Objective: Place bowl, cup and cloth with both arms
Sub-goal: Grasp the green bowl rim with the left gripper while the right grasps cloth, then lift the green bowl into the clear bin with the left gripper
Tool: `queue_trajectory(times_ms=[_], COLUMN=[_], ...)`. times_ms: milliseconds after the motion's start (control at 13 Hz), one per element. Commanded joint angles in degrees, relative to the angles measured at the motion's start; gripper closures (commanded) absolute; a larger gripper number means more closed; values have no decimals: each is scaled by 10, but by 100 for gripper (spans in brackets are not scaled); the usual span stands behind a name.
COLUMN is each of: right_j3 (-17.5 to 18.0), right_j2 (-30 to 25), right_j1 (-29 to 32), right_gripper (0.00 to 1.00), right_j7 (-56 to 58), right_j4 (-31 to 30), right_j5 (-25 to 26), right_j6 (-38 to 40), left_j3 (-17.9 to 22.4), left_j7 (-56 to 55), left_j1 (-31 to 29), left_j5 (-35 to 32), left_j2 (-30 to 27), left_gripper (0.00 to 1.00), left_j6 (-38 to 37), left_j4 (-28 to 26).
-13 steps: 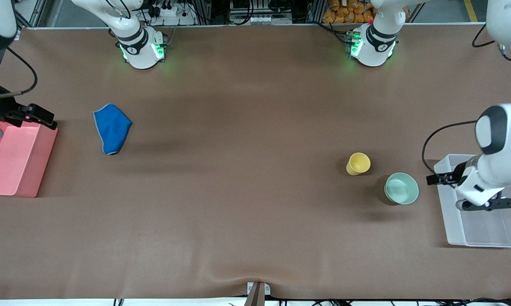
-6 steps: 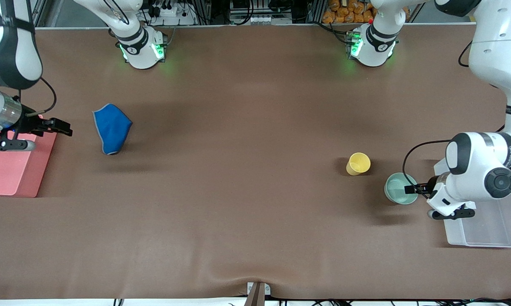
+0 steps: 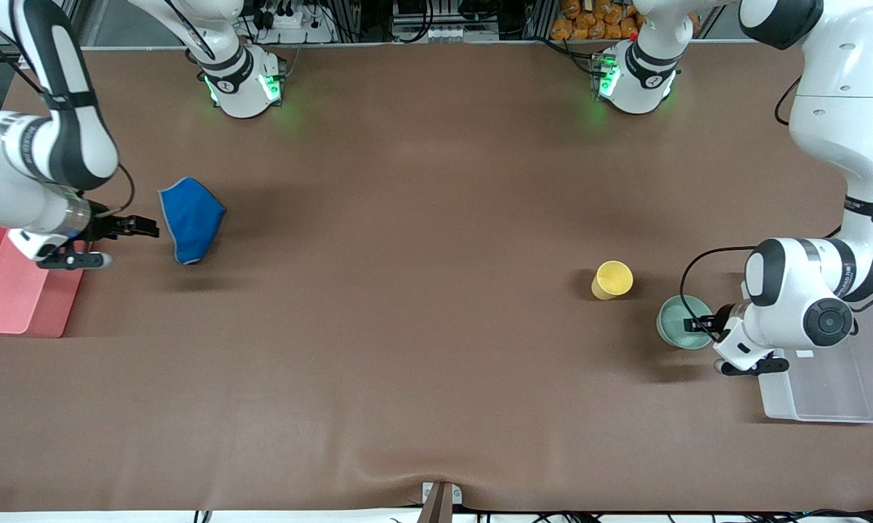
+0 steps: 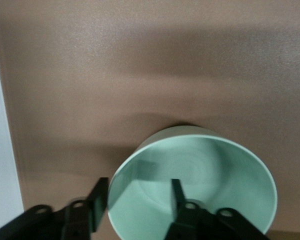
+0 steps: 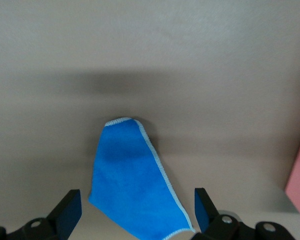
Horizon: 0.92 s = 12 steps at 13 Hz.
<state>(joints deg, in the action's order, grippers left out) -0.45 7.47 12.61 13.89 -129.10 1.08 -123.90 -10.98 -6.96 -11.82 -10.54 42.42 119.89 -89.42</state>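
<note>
Reaching out over the brown bench (image 3: pixel 407 290) at the right arm's end, the right claw (image 3: pixel 140 227) hangs just beside the blue cloth (image 3: pixel 191 219), its fingertips close to the cloth's edge. In the right wrist view the claw's two fingers (image 5: pixel 70 212) stand wide apart, with the cloth (image 5: pixel 135 185) lying flat between and ahead of them, untouched. A pink bin (image 3: pixel 11 290) sits under the right arm's wrist, at the bench's edge, back from the claw.

Further along the bench the yellow cup (image 3: pixel 612 280) stands upright, near the left claw but apart from it, and just beside the bowl without touching it.

At the left arm's end, the left claw (image 3: pixel 698 324) is over the rim of the mint-green bowl (image 3: pixel 677 322). The left wrist view shows its fingers parted to a moderate gap: one finger (image 4: pixel 177 192) is down inside the bowl (image 4: pixel 200 170), the other (image 4: pixel 99 200) is outside the wall, so the rim sits between them, and neither is plainly pressed against it. A clear plastic bin (image 3: pixel 829 392) rests on the bench beneath the left arm's wrist, back from the claw and just beside the bowl.
</note>
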Motion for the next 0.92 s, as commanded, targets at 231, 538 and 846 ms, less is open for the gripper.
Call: queue_trajectory(times_ms=[231,538,846], right_j3=[5,4,5], right_j2=[53,59,62], right_j1=[4,6,7], right_gripper=[0,0,0], right_j7=[6,12,18], right_j4=[-36,-106,-144], right_j5=[1,1,1], right_j6=[-23,-129,-184], left_j3=[-3,-12,-13], left_j7=[-12,67,180], left_j1=[0,-40,-93], left_j5=[-8,1,28], left_j2=[-15,-77,-129], left_gripper=[100,100,100], left_j6=[10,5,1], left_j4=[5,9,20])
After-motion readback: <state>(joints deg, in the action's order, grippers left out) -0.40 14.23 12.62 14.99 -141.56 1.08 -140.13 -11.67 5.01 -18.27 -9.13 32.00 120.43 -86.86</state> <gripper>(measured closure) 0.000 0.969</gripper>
